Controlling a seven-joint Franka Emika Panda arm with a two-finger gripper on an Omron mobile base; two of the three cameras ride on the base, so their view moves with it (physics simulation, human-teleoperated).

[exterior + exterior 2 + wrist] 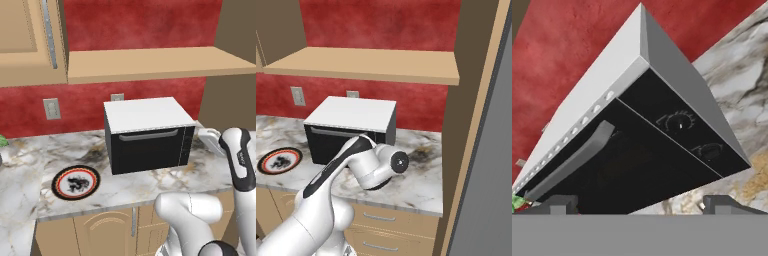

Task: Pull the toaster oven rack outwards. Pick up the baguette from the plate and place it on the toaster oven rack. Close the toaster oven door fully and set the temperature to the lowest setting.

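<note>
Hand view puts us right in front of the boxy black toaster oven with its flat white top (587, 95), rolled on a slant. Our two-finger gripper (639, 202) hangs released, its dark fingertips (559, 204) spread wide with nothing between them, close to the oven's front but not touching it as far as we can tell.

The flat black toaster oven door with the grey bar handle (612, 170) stands shut against the cavity. Beside it, on the narrow dark control strip, we see two round knobs, the upper knob (676, 121) and the lower knob (708, 150); we cannot read their settings.

From the left base view the oven sits on the marbled grey-white countertop (150, 185), and the round plate with the red and black rim (76, 182) lies to its left, near but apart. The plate shows its patterned centre bare. We cannot find the baguette on the plate or the counter, and the rack is hidden behind the door.

We judge from the bare plate and shut door that the loaf may already be on the rack inside, though we cannot confirm it. If so, what is left is the temperature knob: turning it to its lowest setting, which would call for closing on a knob
</note>
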